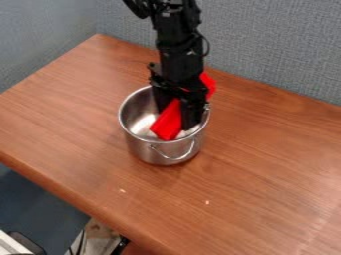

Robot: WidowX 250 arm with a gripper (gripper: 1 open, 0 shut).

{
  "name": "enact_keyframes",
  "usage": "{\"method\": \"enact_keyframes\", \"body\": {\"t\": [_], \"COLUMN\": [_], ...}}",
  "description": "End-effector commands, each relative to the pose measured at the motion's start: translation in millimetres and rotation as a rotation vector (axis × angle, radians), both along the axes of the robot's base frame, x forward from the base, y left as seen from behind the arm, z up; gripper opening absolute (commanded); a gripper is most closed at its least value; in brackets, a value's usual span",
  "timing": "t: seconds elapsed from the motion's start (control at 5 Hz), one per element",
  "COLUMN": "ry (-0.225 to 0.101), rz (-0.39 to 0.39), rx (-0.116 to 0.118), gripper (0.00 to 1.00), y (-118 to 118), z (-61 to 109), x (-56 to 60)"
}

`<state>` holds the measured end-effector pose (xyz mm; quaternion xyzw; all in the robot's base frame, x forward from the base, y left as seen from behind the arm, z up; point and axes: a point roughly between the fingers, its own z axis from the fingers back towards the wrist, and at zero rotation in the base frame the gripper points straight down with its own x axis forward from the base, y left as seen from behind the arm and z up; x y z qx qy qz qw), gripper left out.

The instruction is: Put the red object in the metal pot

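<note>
We see a bright red, flat rectangular block (pixel 167 122) slanting across the mouth of the pot, its near end low within the opening and its far end raised beyond the rim. The black gripper (pixel 188 103) crosses its middle from above, with red showing on both sides. Its jaws stand well apart, and we take them to be closed on the block, since nothing else seems to account for the raised end; the contact itself is hidden by the dark fingers.

Directly beneath the gripper is the round, shiny metal pot (pixel 143 143), upright and open at the top, so the block can come up out of it. A thin wire handle (pixel 173 156) hangs on its near side, out of the block's way.

Above the gripper, the black arm (pixel 176 30) reaches down from the top edge of the view. Below it and all around the pot spreads a wooden table (pixel 273 169), and behind it rises a grey textured wall (pixel 280 45).

We judge the lifting out to be under way. The block looks long for the opening, so the near end probably needs to clear the rim before moving aside; let go at this slant, it could catch there and tip outward.
</note>
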<state>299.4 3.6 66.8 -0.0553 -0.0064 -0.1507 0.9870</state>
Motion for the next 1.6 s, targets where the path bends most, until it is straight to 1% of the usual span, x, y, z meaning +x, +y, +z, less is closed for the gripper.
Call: {"method": "enact_keyframes", "body": {"t": [0.0, 0.2, 0.4, 0.6, 1.0, 1.2, 1.4], "ry": [-0.054, -0.056, -0.050, -0.038, -0.050, -0.073, -0.084], "rz": [-0.008, -0.010, 0.042, 0.075, -0.039, -0.074, -0.158], "rx": [-0.003, -0.006, 0.001, 0.015, 0.038, 0.045, 0.071], "gripper": [0.00, 0.00, 0.00, 0.00, 0.00, 0.00, 0.00], "y": [-27, -55, -35, -24, -3, 9, 36], "z": [14.1, 10.5, 1.2, -10.5, -4.3, 6.6, 21.1], "x": [2.6, 4.3, -0.9, -10.7, -24.3, -27.9, -22.9]}}
